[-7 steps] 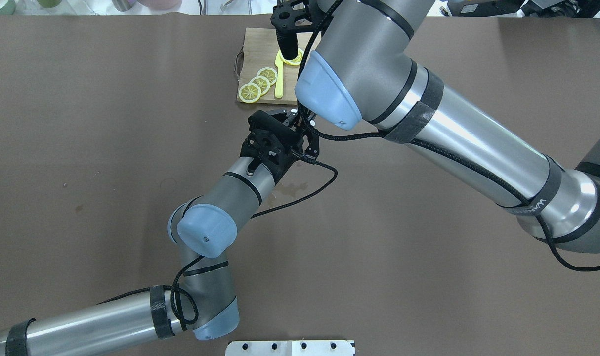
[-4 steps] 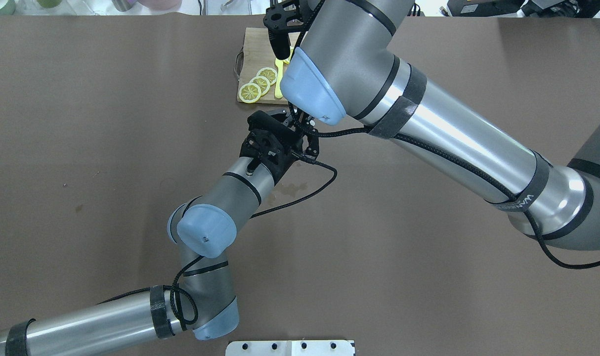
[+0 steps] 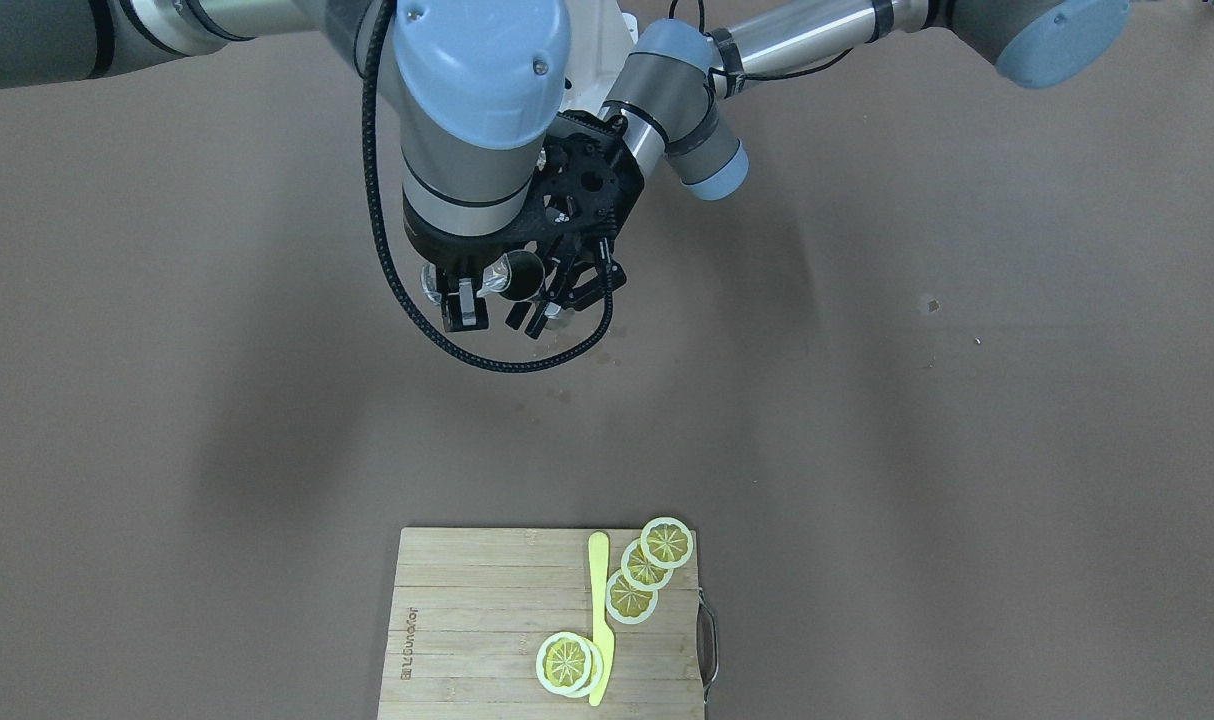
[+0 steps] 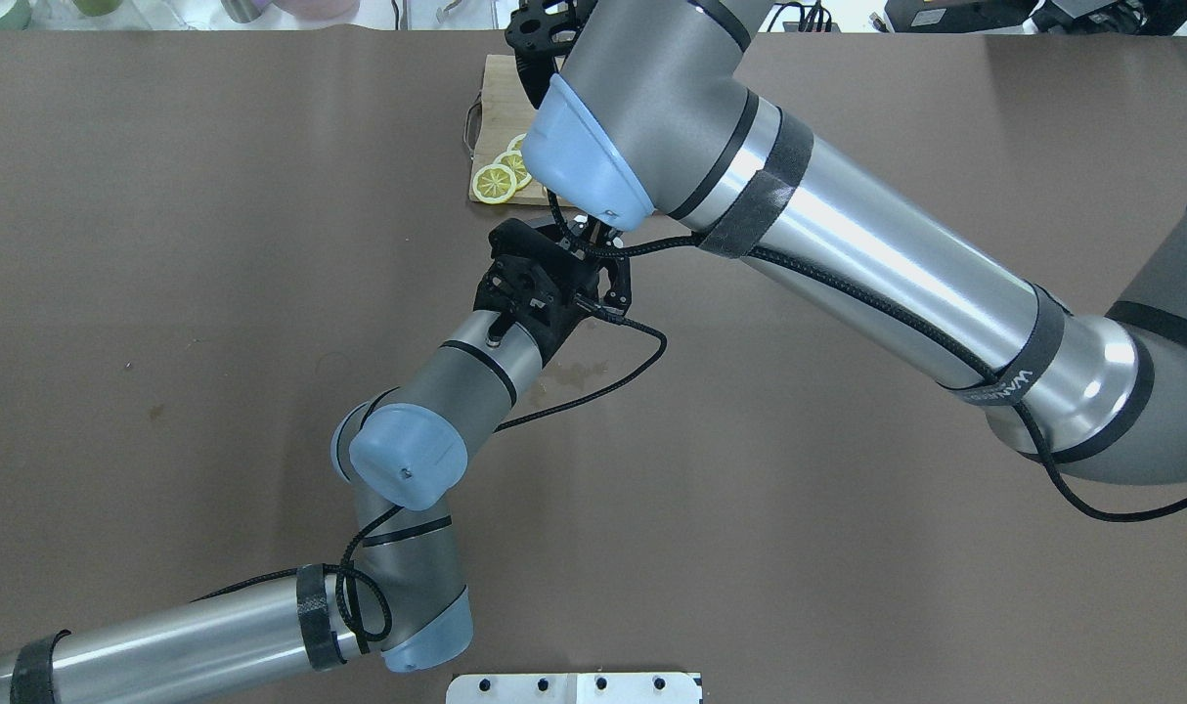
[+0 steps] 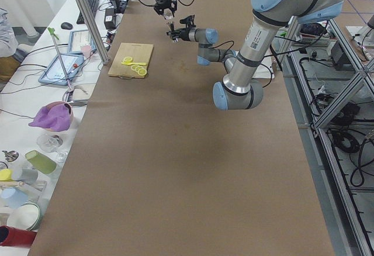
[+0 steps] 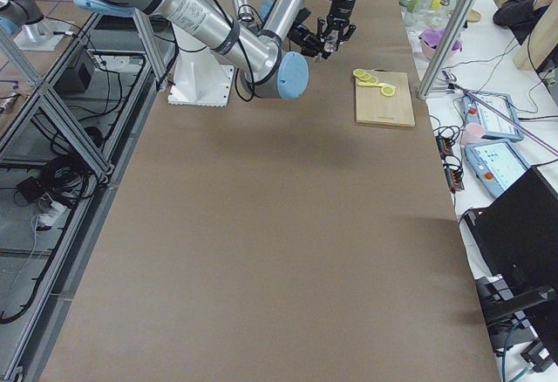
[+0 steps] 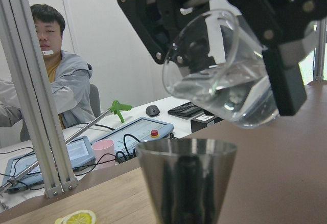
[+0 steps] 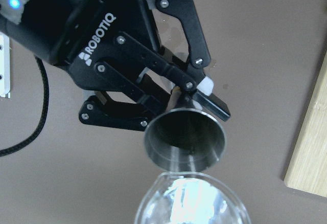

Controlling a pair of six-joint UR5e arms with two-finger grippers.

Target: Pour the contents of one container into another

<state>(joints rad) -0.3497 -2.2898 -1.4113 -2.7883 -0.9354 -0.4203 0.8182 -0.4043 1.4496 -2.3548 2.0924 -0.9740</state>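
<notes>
My left gripper (image 8: 176,101) is shut on the narrow waist of a steel jigger (image 8: 184,137), holding it upright above the brown table. A clear glass beaker (image 7: 219,70) with clear liquid in it hangs tilted just above the jigger (image 7: 186,183), its lip over the jigger's mouth. My right gripper (image 3: 472,295) is shut on this beaker, and one black finger (image 7: 283,81) shows on its side. In the overhead view the right arm hides both containers, and only the left gripper (image 4: 593,249) partly shows.
A bamboo cutting board (image 3: 467,620) lies at the table's far edge with several lemon slices (image 3: 647,570) and a yellow knife (image 3: 598,610). Small wet stains (image 4: 579,372) mark the table beside the left wrist. An operator (image 7: 51,81) sits beyond the table.
In the overhead view the right arm has swung leftward, covering more of the cutting board. The left arm has stayed still.
</notes>
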